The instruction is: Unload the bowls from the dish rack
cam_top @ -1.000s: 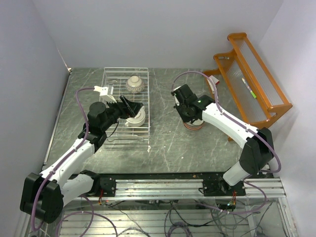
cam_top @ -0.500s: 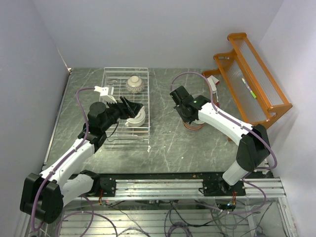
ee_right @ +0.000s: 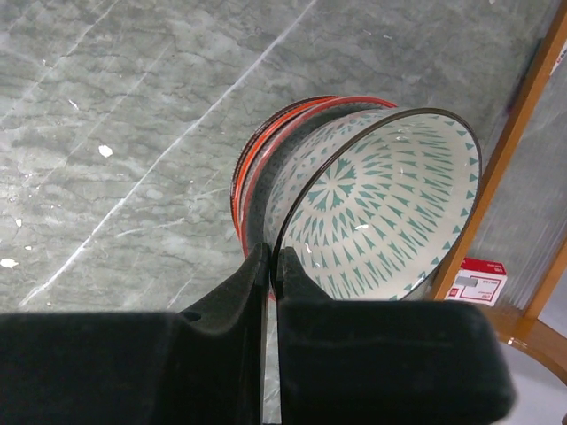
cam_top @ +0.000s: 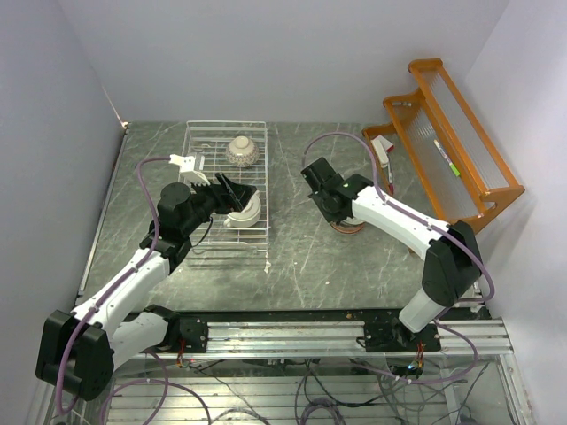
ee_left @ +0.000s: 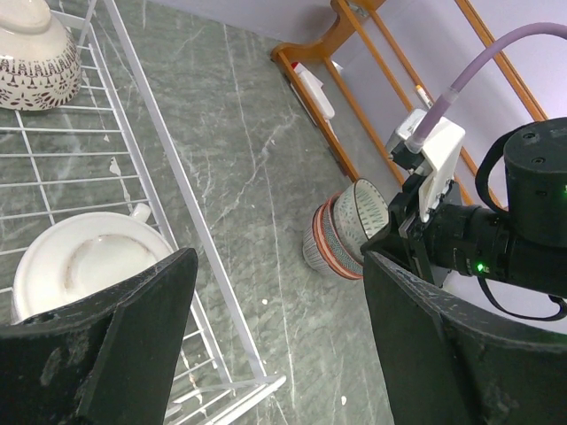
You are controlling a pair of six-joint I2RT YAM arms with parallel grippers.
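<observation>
Right gripper [ee_right: 270, 258] had swung slightly left, pinched shut on rim of triangle-patterned bowl [ee_right: 390, 212], tilted against red-rimmed stack [ee_right: 251, 173] right of dish rack [cam_top: 208, 146]. I judged: level bowl, seat, then release. Left gripper [ee_left: 275, 266] gaped wide over cream handled bowl [ee_left: 89, 266] in rack.

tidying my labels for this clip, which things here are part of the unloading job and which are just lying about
Job:
dish rack
cream bowl and lace-patterned bowl in it
stacked bowls on the table
teal-patterned bowl pinched by the right gripper
open left gripper

Lying about:
orange shelf
marker on it
red-and-white packet beside it
</observation>
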